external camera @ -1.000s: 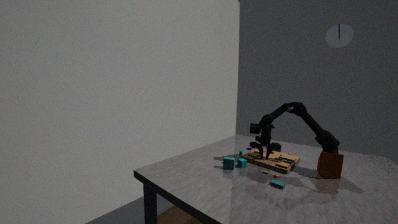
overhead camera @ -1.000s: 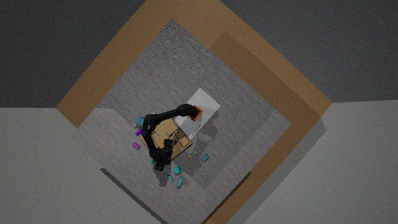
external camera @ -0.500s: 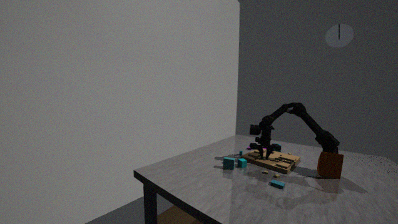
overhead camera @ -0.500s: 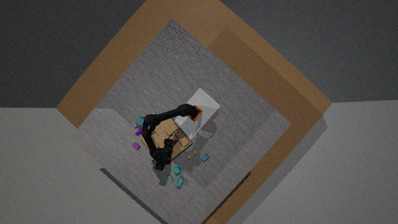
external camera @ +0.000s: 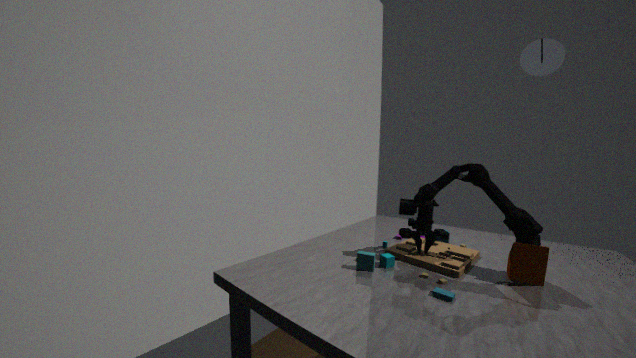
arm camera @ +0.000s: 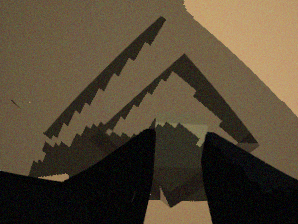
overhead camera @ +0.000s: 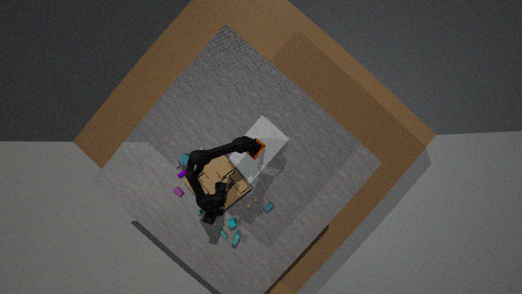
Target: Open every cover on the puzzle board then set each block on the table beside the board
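The tan puzzle board (overhead camera: 215, 168) (external camera: 467, 251) (arm camera: 75, 50) lies flat, with dark slots and recesses in its top. My gripper (external camera: 423, 253) (arm camera: 178, 141) points down at the board's near-left part in the exterior view. It is shut on a small square pale grey-green block (arm camera: 180, 142), low in a recess outlined by dark gaps. Much of the block is in the fingers' shadow. One small pale block (overhead camera: 255, 199) (external camera: 442, 281) and another small pale block (overhead camera: 248, 205) (external camera: 424, 275) lie on the table beside the board. The arm hides part of the board in the top view.
Beside the board lie a teal block (overhead camera: 232, 222) (external camera: 387, 260), a larger teal block (overhead camera: 236, 238) (external camera: 365, 261), a flat blue block (overhead camera: 268, 207) (external camera: 443, 294) and a magenta block (overhead camera: 178, 191). The orange arm base (external camera: 527, 265) stands on the board's other side.
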Available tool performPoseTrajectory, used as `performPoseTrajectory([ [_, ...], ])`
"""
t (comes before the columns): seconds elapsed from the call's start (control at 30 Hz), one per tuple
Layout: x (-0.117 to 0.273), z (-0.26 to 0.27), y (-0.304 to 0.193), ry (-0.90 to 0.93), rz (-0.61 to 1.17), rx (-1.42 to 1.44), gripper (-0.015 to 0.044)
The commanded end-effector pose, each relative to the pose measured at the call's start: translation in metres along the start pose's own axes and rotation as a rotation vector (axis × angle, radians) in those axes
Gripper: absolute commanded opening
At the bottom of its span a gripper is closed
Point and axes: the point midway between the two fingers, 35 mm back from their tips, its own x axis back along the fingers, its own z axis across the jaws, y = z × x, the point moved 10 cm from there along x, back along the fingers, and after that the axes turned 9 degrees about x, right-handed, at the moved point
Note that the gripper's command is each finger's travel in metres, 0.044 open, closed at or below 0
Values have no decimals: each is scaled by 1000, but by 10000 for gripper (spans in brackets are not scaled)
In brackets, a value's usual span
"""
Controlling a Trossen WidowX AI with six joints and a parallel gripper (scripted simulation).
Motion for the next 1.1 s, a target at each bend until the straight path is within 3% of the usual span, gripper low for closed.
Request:
performPoseTrajectory([
  [0.0,6,1,0,3,0,-2,80],
  [1.07,48,2,-1,4,-2,0,80],
])
